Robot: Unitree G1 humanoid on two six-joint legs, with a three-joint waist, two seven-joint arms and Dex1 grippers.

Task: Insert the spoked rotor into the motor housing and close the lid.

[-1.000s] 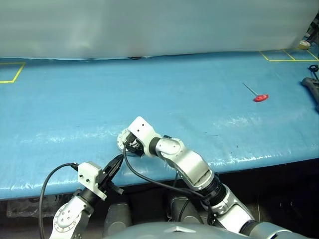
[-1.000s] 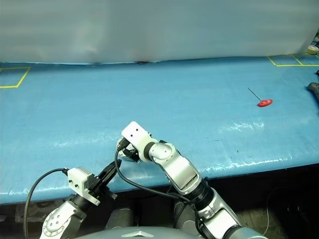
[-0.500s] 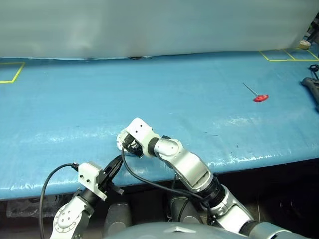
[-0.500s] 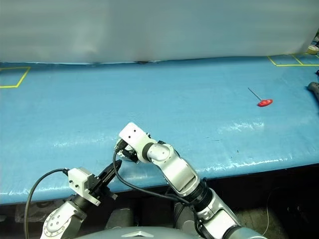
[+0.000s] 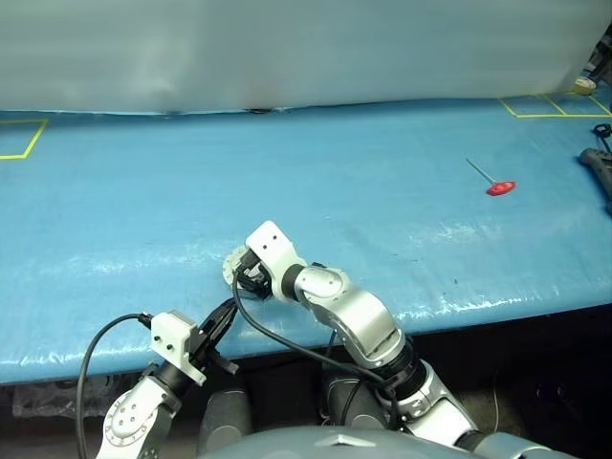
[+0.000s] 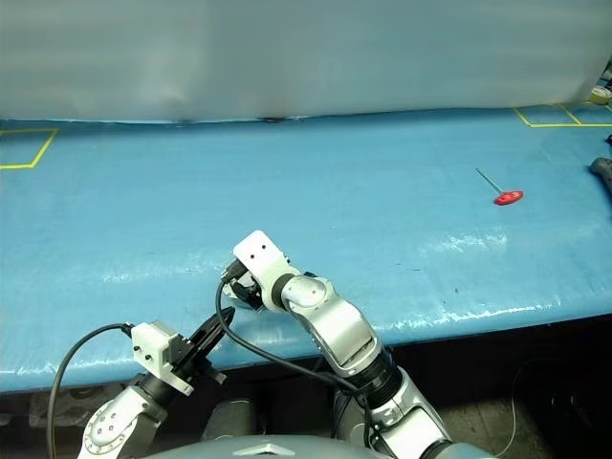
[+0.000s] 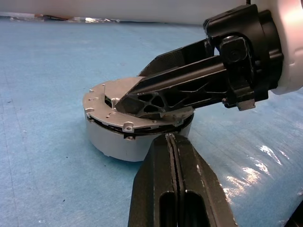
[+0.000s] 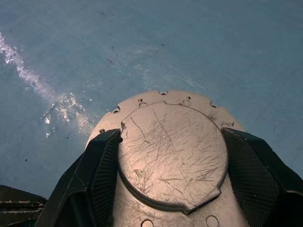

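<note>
Jaws of the right gripper straddle the lid, one each side, lower centre of frame on the table; left gripper waits clenched, empty, just beside the motor housing.

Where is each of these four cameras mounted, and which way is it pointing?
Left eye and right eye: on the head, looking forward and down over the blue table; both arms show, with the red-handled tool far right.
Left wrist: on the left arm, looking along its shut fingers at the motor housing, its lid down, with the right gripper over it.
Right wrist: on the right arm, looking down at the lid between its own fingers.
Shared: both wrist views show the lid.
</note>
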